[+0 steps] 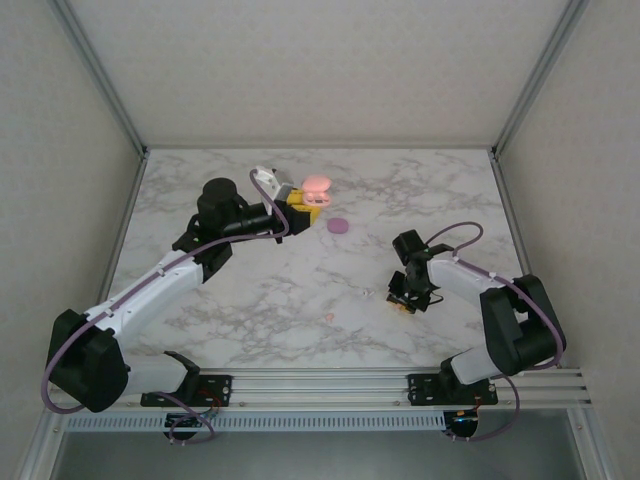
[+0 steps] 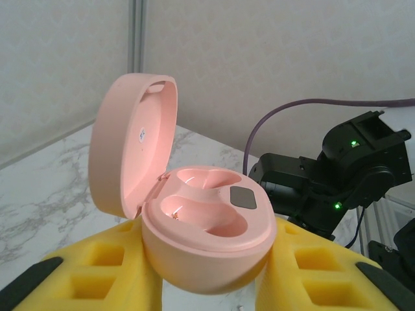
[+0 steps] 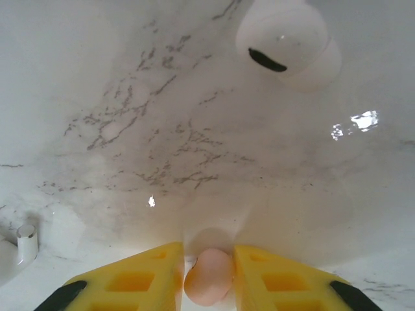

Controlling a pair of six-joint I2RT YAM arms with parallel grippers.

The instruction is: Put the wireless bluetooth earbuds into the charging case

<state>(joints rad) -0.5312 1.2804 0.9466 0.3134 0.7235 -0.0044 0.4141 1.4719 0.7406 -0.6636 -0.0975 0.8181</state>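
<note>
Top view: the left gripper (image 1: 305,204) holds the open pink charging case (image 1: 316,186) over the far middle of the table (image 1: 250,290); the right gripper (image 1: 408,302) is low at the near right. Left wrist view: yellow fingers (image 2: 97,272) clamp the case, wells (image 2: 204,214) empty and facing up. Right wrist view: the fingers straddle the pink-orange earbud (image 3: 209,277), long axis apparently along the fingers; which way its tip points cannot be told. Align the bud squarely over one well before releasing.
</note>
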